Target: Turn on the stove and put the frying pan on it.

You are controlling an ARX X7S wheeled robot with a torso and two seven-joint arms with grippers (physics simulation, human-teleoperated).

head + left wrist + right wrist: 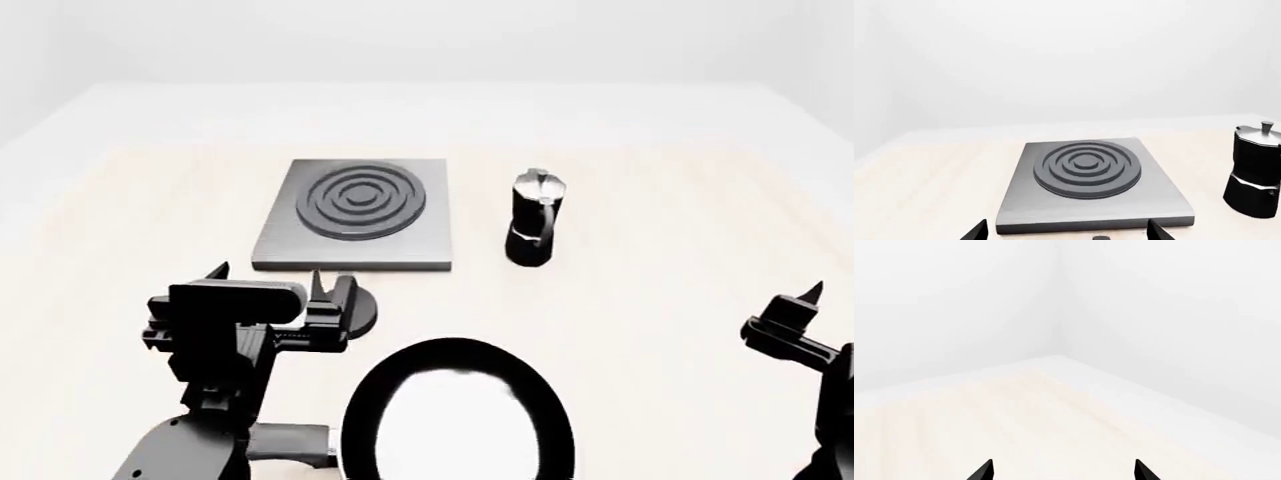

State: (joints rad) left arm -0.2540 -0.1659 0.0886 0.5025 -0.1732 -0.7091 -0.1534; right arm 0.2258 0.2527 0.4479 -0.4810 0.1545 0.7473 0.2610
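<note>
The stove, a flat grey slab with a ringed round burner, lies at the table's middle left; it also shows in the left wrist view. A small black round knob sits in front of its near edge, and only its top shows in the left wrist view. My left gripper is open and empty just before the stove, beside the knob, with its tips wide apart. The frying pan, black with a pale inside, lies near me. My right gripper is open and empty at the far right.
A black moka pot stands upright just right of the stove, and also shows in the left wrist view. The pale table runs to white walls behind. The right wrist view shows only the bare table corner.
</note>
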